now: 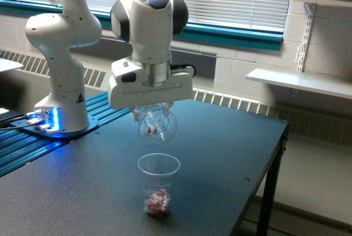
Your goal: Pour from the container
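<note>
The tool [151, 110], just left of the frame's centre, is clamped on the container [157, 126], a clear plastic cup that hangs below the broad white hand; the fingertips themselves are mostly hidden behind the cup's wall. The container is tipped far over, its long axis close to level or mouth slightly down toward the lower right of the frame. One small pinkish piece [153, 130] shows inside it; otherwise it looks nearly emptied.

Straight beneath, apart from it with open air between, stands a second clear cup [158, 185] upright on the dark counter [231, 148], a heap of pinkish-brown pieces [157, 201] at its bottom. The container's rim sits over that cup's open mouth, so anything falling should land inside. Judging by this, the pour is almost done; the last piece may need a little more tilt.
</note>
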You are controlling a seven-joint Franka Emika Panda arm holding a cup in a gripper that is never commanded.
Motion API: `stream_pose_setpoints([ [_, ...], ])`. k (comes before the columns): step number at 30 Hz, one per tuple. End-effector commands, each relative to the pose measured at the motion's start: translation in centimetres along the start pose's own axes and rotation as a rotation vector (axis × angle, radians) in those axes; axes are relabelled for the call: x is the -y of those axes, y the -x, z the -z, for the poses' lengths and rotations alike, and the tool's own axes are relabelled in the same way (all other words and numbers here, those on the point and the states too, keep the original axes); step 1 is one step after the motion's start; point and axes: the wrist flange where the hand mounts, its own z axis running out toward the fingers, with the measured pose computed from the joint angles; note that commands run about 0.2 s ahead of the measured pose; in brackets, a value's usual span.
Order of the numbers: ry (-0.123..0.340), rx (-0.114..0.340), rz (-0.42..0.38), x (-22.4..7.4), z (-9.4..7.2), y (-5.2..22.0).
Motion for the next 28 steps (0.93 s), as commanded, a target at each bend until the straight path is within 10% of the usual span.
stream_pose_setpoints([
  [1,0.001,0.004,-0.011,0.2,0.1,-0.1],
  [28,-0.014,-0.090,-0.029,0.7,1.2,-0.3],
])
